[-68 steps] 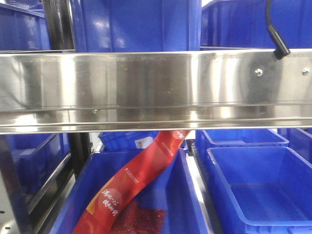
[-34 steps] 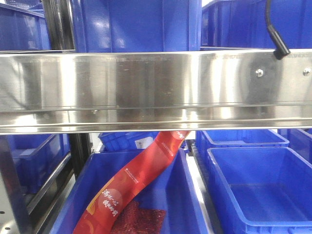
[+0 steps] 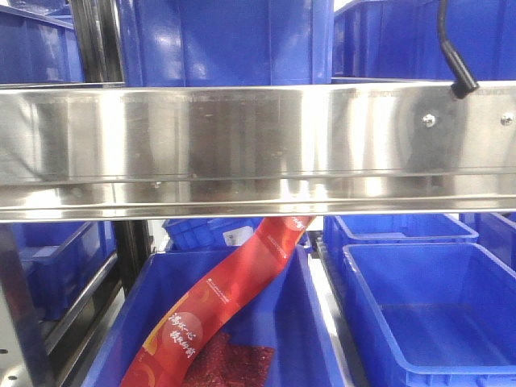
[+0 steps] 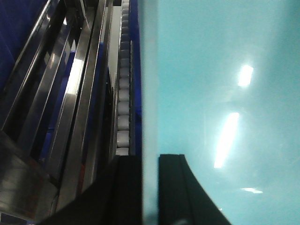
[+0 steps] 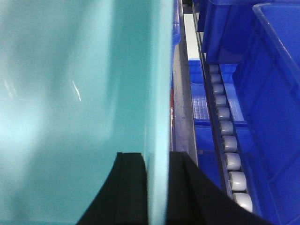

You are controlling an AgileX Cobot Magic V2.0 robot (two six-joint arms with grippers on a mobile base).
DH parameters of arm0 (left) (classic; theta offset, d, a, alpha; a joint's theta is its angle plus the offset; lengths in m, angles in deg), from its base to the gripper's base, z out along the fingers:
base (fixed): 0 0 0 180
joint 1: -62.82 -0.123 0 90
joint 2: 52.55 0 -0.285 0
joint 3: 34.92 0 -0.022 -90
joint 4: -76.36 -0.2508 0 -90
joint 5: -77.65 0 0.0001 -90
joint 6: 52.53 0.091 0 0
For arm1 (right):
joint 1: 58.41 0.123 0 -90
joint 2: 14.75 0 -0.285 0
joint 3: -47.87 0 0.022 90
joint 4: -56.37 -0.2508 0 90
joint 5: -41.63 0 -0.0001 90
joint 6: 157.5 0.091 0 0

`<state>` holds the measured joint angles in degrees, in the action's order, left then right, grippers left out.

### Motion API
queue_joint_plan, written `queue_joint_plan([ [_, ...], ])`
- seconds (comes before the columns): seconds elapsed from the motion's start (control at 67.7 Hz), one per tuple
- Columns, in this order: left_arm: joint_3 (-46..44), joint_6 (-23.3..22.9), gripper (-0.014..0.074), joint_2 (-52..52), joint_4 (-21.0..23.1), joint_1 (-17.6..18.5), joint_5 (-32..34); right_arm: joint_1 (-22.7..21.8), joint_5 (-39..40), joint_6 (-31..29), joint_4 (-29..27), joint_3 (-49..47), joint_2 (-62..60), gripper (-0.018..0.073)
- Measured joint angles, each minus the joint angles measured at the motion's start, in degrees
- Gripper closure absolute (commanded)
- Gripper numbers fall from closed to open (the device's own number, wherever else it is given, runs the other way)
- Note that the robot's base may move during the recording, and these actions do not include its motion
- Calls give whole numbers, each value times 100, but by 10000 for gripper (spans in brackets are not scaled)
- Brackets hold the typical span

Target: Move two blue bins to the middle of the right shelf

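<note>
Front view: a broad stainless steel shelf rail (image 3: 258, 149) crosses the whole frame and blocks most of what lies behind it. Neither arm nor any pale cyan bin is visible here. Above the rail, dark royal-blue bins (image 3: 226, 40) are cut off by the top edge, and a black cable (image 3: 455, 48) hangs at upper right. Below, a red printed packet (image 3: 226, 298) leans diagonally in a dark-blue bin (image 3: 302, 339), its top hidden behind the rail; an unfilled dark-blue bin (image 3: 427, 310) sits just beside it on the right.

Left wrist view: the left gripper (image 4: 150, 192) pinches the thin wall of a pale cyan bin (image 4: 225, 93), one black finger on each side. A roller track (image 4: 123, 93) runs alongside, blurred.

Right wrist view: the right gripper (image 5: 157, 192) likewise pinches a cyan bin wall (image 5: 75, 93). Whether this is the same bin cannot be told. Grey rollers (image 5: 227, 145) and dark-blue bins (image 5: 267, 93) lie to the right.
</note>
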<state>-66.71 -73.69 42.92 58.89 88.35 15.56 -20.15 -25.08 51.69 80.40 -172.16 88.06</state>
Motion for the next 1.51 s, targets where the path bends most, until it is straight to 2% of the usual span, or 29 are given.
queue_joint_plan([
  [0.162, 0, 0, 707, 0, 0, 0, 21, 0, 0, 7, 0, 0, 0, 725],
  [0.325, 22, 2, 707, 0, -13, 0, 159, 0, 107, 302, 66, 57, 0, 725],
  [0.502, 184, -56, 707, 0, -62, 0, 262, -10, 466, 526, 166, 559, -39, 725],
  [0.709, 799, -221, 707, 0, -132, -21, 565, -10, 1004, 964, 451, 1351, -48, 725],
  [0.916, 1692, -468, 707, 0, -155, -55, 1345, -28, 1462, 1362, 770, 2081, -48, 725],
  [1.137, 2412, -552, 707, 0, -142, -55, 1667, -42, 1870, 1742, 819, 2867, -48, 725],
  [1.506, 2887, -579, 707, 37, -122, -55, 2137, -55, 1986, 1850, 934, 3061, -36, 725],
])
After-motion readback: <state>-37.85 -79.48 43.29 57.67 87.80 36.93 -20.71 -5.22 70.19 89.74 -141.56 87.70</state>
